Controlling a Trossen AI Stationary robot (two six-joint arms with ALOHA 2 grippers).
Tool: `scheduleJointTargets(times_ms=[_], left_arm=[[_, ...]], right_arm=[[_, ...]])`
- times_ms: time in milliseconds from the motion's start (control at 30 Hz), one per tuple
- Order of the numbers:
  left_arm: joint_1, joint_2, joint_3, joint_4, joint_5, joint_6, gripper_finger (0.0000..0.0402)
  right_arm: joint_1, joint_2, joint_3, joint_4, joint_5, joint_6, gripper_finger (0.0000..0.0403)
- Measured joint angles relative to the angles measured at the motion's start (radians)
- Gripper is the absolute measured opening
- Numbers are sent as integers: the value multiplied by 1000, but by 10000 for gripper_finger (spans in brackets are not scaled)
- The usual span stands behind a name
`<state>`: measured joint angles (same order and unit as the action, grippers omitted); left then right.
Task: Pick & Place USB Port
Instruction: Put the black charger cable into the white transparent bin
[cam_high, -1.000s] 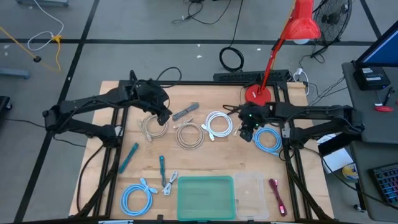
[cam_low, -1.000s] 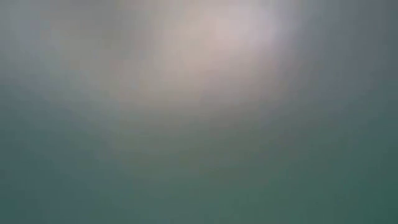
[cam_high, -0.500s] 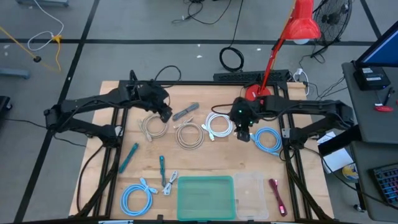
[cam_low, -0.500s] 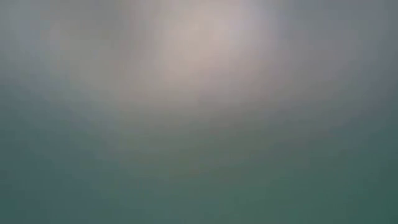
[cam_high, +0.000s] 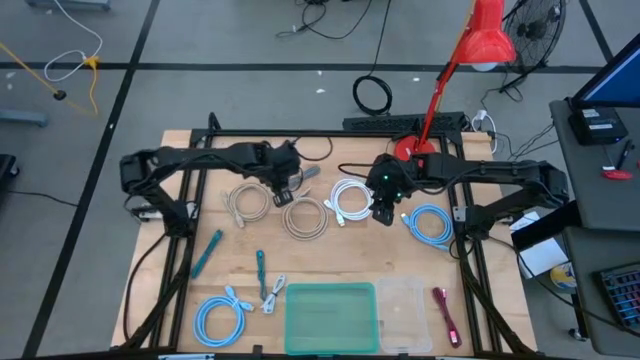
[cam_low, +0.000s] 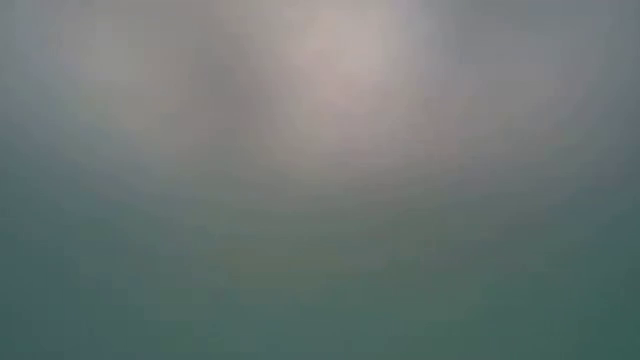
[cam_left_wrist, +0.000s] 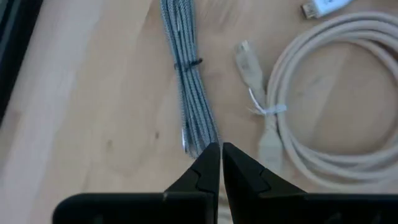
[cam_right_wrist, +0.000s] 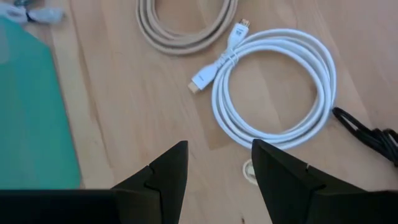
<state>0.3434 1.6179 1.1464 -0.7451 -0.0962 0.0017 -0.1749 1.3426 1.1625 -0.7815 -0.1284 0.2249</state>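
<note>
– USB cable, grey braided (cam_left_wrist: 189, 81): where do we log it now?

– We log it flat on the surface (cam_high: 330, 265), straight and tied, with its near end right at the tips of the left fingers (cam_left_wrist: 202, 171). A beige coil (cam_left_wrist: 323, 124) lies just beside it, on the far side from the surface's edge.

– Change since the last entries?

– We note that the left arm has stretched out from over the beige coil until its fingers came over the grey cable. The right arm has swung inward from the blue coil (cam_high: 432, 225) towards the white coil (cam_right_wrist: 273, 87).

– Meaning for the task?

– We judge that the left arm is still approaching the grey cable and the right arm is waiting above the surface. Nothing is lifted, and the green tray (cam_high: 330, 318) and clear box (cam_high: 405, 312) look bare to us.

– Finger states?

– Left fingers are clenched, tip to tip. We see nothing between them, so we do not record a grasp. Right fingers (cam_right_wrist: 165, 171) are spread and grasp nothing, with the white coil lying ahead of their tips.

– Pose?

– Left arm reaches long and low and points down at the cable's end. Right arm is bent at the elbow and tilted down. The low camera gives us only a blur.
</note>
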Motion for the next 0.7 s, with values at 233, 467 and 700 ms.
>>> scheduleJointTargets(times_ms=[233, 467, 700], left_arm=[[0, 100, 32, -1, 41, -65, 60], [0, 204, 32, -7, 64, -61, 128], [-7, 224, 32, 22, -73, -48, 133]], right_arm=[[0, 0, 0, -3, -3, 20, 169], [0, 0, 0, -1, -3, 18, 169], [0, 0, 0, -1, -3, 27, 169]])
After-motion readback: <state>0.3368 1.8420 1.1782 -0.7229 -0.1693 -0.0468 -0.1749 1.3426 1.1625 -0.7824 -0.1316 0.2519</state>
